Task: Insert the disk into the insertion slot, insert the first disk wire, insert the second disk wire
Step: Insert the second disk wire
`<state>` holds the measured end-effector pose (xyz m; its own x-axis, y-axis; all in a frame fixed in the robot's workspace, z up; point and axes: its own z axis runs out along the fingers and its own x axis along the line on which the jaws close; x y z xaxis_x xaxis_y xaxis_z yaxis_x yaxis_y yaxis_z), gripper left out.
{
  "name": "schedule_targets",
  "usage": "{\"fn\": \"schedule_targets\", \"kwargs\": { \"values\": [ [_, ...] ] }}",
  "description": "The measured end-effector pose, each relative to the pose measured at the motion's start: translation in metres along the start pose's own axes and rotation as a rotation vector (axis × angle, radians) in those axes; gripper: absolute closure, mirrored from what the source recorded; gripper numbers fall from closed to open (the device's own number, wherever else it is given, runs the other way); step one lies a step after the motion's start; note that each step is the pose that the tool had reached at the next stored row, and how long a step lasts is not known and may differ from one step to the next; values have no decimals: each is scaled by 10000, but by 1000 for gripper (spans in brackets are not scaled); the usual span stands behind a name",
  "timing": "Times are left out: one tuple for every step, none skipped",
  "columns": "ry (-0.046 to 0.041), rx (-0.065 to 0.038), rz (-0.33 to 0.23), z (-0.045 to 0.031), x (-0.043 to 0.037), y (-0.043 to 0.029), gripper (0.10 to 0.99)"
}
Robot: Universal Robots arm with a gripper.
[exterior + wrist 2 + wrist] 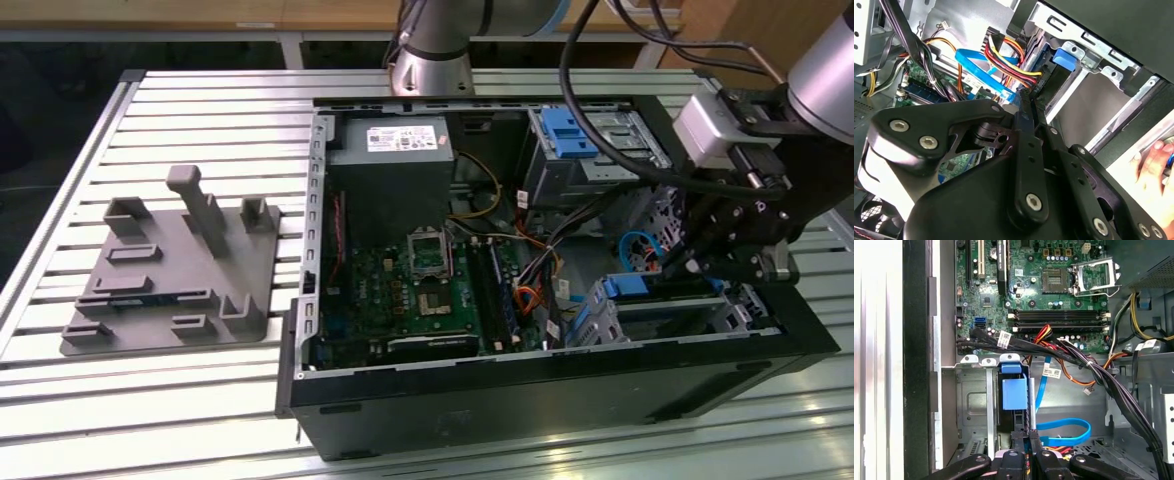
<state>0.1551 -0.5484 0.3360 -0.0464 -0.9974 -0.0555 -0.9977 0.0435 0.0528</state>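
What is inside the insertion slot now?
The disk sits inside the insertion slot, blue carrier end showing. Its body is hidden by the cage walls; the gripper covers its cable end.

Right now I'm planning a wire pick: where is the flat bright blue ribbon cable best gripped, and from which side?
Probably the free loop of the flat bright blue ribbon cable, from above through the open case side, pinching its two broad faces; the black wire bundle crowds its other run.
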Motion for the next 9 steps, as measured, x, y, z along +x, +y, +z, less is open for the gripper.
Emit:
{"fn": "schedule_targets", "kwargs": {
  "values": [
    [0, 0, 0, 3, 0, 0, 929],
    [0, -1, -1, 6, 1, -1, 929],
    [0, -1, 0, 10, 1, -1, 929],
    [-1, -1, 0, 14, 1, -2, 929],
    [-1, -1, 0, 18, 2, -2, 929],
    [0, -1, 0, 22, 2, -2, 929],
    [1, -1, 0, 26, 2, -3, 929],
    [0, -1, 0, 30, 3, -3, 929],
    [1, -2, 0, 34, 3, -4, 929]
  ]
}}
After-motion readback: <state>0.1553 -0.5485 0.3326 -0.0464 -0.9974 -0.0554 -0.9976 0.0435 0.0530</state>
